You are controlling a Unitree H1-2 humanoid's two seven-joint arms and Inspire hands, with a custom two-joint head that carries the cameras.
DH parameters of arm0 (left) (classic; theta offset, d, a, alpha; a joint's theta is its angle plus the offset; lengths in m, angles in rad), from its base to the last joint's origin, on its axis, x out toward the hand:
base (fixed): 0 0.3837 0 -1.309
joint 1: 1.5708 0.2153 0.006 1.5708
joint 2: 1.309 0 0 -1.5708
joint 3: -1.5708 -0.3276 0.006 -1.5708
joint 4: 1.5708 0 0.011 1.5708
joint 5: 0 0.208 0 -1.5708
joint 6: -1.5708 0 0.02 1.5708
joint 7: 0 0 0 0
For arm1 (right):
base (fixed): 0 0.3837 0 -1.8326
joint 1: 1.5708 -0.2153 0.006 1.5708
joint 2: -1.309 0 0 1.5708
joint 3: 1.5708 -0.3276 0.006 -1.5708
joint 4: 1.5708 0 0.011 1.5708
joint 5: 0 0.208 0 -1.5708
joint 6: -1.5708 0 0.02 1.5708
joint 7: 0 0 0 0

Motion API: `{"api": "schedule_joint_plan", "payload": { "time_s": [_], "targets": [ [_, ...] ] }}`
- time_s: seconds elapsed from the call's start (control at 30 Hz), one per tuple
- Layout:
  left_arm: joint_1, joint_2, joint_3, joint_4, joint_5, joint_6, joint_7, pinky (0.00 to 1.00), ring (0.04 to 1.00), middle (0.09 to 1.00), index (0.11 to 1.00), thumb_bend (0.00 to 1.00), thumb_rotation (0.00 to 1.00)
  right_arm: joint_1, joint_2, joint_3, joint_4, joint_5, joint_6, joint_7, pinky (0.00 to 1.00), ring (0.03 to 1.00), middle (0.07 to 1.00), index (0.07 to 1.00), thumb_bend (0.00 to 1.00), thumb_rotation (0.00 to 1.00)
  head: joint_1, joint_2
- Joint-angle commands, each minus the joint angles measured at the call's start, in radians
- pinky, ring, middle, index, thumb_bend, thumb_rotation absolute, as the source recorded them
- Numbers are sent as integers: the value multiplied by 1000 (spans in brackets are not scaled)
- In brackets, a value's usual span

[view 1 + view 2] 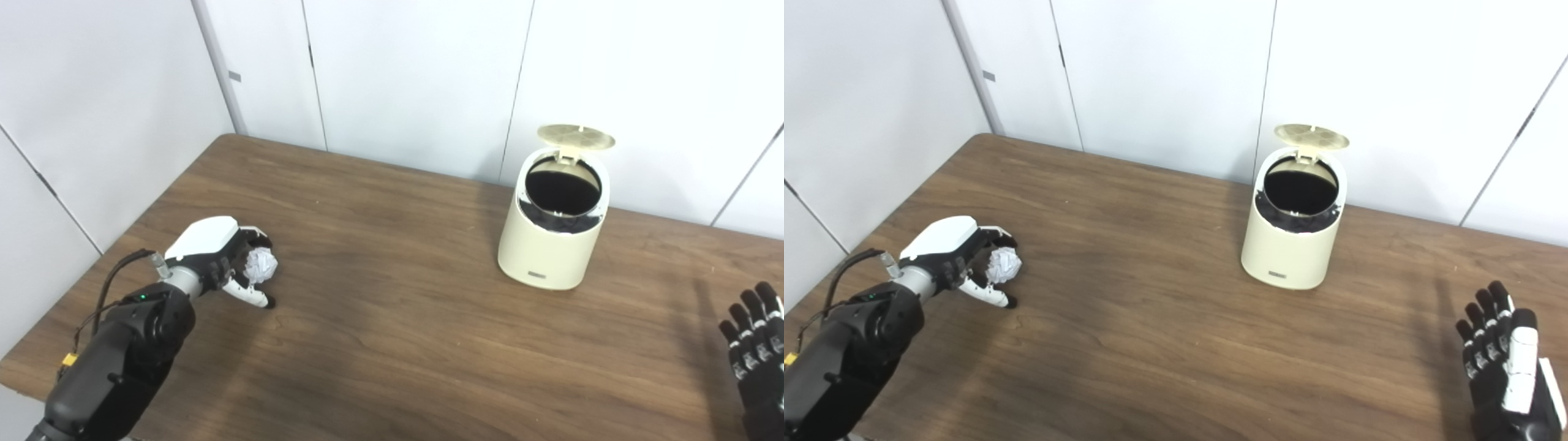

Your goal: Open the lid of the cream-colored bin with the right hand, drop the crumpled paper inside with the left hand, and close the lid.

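Paper (261, 265) sitting between left hand's still-open fingers and thumb low over table (380, 343), near its left edge. Lying well right and farther back, bin (554, 229), lid (576, 136) standing open, mouth facing up. Waiting at right edge, right hand (1503, 358), fingers apart, holding nothing. Leaving bare tabletop between paper and bin.

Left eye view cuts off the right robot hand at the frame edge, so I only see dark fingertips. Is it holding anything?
Observer: No. The right eye view shows the whole right robot hand. Its fingers are spread and pointing up, with nothing in them.
Operator: Is the thumb curled into the palm?
Observer: No. The thumb stands apart beside the fingers, and a white cover runs down that side of the hand.
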Motion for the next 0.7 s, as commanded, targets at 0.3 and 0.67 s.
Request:
{"api": "schedule_joint_plan", "payload": {
  "time_s": [0.3,0.67],
  "targets": [
    [-39,4,38,18,-50,-10,58,676,733,735,753,754,1,-20,-6,-12,-6,19,-57,16,1000,1000,995,1000,457,1000,1,3],
    [-41,-27,53,34,-91,-12,113,473,517,476,541,537,0,-13,-9,-18,-11,32,-51,18,1000,1000,996,1000,478,1000,3,9]
  ]
}}
